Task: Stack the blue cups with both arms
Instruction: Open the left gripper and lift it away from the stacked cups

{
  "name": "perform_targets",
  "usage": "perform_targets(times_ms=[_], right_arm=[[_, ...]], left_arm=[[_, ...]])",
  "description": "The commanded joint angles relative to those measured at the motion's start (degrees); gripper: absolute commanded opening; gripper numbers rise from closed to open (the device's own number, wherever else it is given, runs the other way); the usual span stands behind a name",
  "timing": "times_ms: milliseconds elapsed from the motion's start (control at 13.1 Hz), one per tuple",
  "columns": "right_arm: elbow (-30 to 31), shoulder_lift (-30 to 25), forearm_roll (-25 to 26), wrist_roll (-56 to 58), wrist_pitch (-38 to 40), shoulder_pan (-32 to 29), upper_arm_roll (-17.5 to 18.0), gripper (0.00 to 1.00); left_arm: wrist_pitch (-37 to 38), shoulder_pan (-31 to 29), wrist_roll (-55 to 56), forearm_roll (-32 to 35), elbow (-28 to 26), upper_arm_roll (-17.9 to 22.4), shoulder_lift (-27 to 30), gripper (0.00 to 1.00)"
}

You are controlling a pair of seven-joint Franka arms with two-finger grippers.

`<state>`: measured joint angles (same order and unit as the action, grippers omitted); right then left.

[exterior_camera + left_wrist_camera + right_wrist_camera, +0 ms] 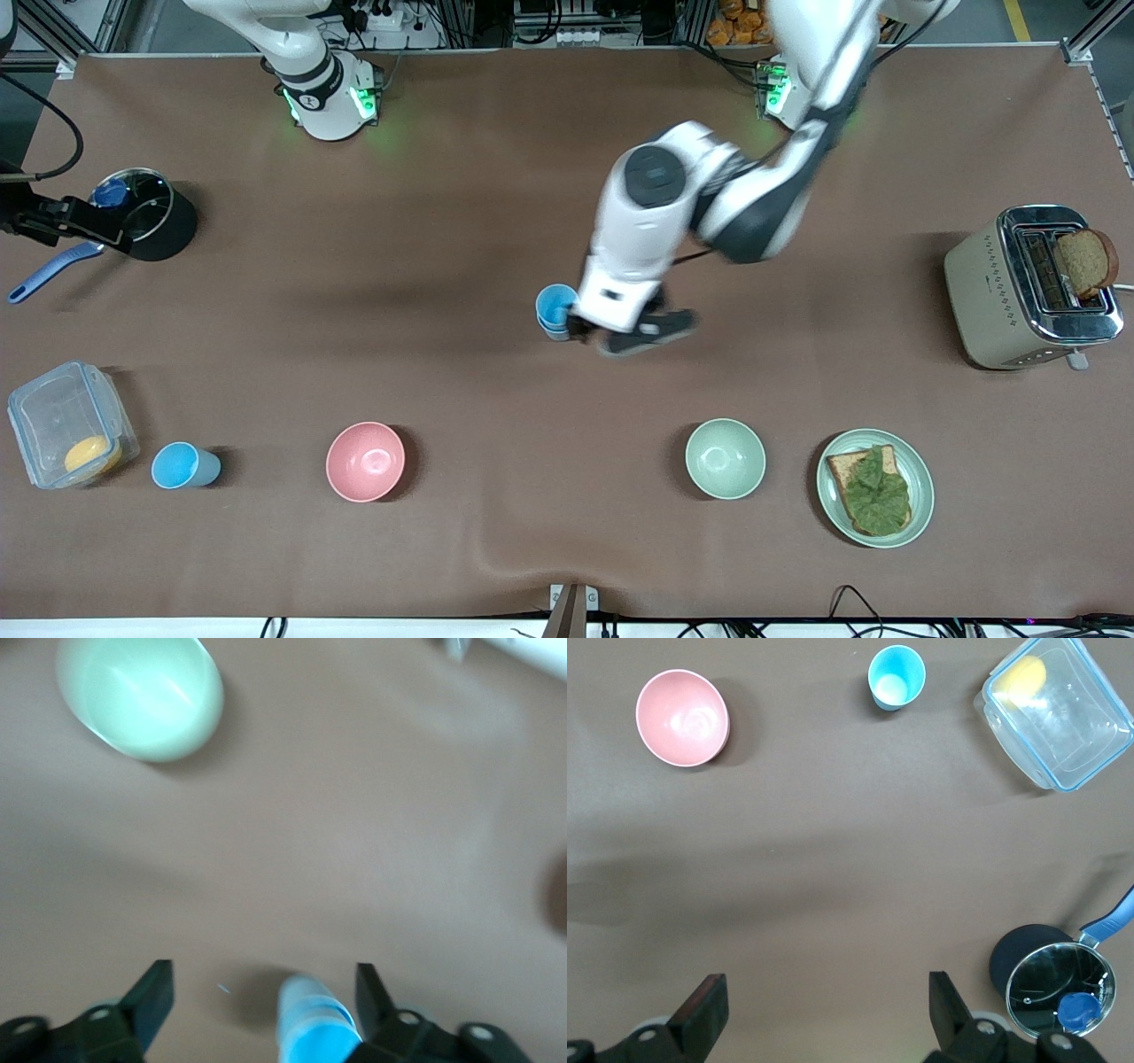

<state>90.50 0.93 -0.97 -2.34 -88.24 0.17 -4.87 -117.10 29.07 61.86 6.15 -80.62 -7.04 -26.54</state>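
Note:
Two light-blue cups stand nested as a stack [555, 312] at the table's middle; the stack also shows in the left wrist view [310, 1020]. My left gripper [611, 335] is open high over the stack. In the left wrist view its jaws [264, 985] stand wide, and the stack sits well below them, not gripped. A single blue cup [182, 465] stands upright near the front camera at the right arm's end, also in the right wrist view [896, 676]. My right gripper [824, 994] is open and empty, high over that end near the pot.
A pink bowl [365, 461] and a green bowl [725, 458] sit in the row nearest the front camera, with a plate of toast and lettuce [921, 483]. A toaster [992, 292] stands at the left arm's end. A clear container [53, 416] and a black pot [168, 226] are at the right arm's end.

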Motion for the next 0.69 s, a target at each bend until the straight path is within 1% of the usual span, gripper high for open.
perform_targets(times_ms=[0, 76, 229, 382, 458, 534, 611], right_arm=[[-2.2, 1.3, 0.8, -0.4, 1.2, -0.3, 0.5, 1.0], [-2.7, 1.4, 0.8, -0.4, 1.7, -0.3, 0.5, 1.0], [-4.4, 2.6, 0.8, -0.4, 3.0, -0.3, 0.6, 1.0], [-6.2, 3.7, 0.8, -0.4, 4.6, -0.2, 0.5, 1.0], [-6.2, 3.7, 0.8, -0.4, 4.6, 0.2, 0.4, 1.0], [-6.2, 3.7, 0.9, -0.4, 4.6, 0.5, 0.4, 1.0], [-6.2, 3.7, 0.9, -0.5, 4.6, 0.8, 0.3, 1.0]], left_arm=[[6.2, -8.2, -3.3, 3.2, -2.4, -0.8, 9.2, 1.0], [9.1, -11.3, -9.4, 2.8, -2.3, -1.0, 11.1, 1.0], [14.9, -17.5, -21.5, -0.9, -2.2, -1.0, 14.1, 1.0], [18.8, -21.3, -32.1, -2.2, -2.0, -1.0, 17.0, 1.0], [19.8, -22.0, -37.0, -2.8, -2.3, -0.3, 19.0, 1.0], [22.9, -21.6, -41.5, -3.7, -2.4, 2.6, 20.7, 1.0], [24.7, -22.1, -44.7, -5.8, -3.5, 4.4, 22.4, 1.0]])
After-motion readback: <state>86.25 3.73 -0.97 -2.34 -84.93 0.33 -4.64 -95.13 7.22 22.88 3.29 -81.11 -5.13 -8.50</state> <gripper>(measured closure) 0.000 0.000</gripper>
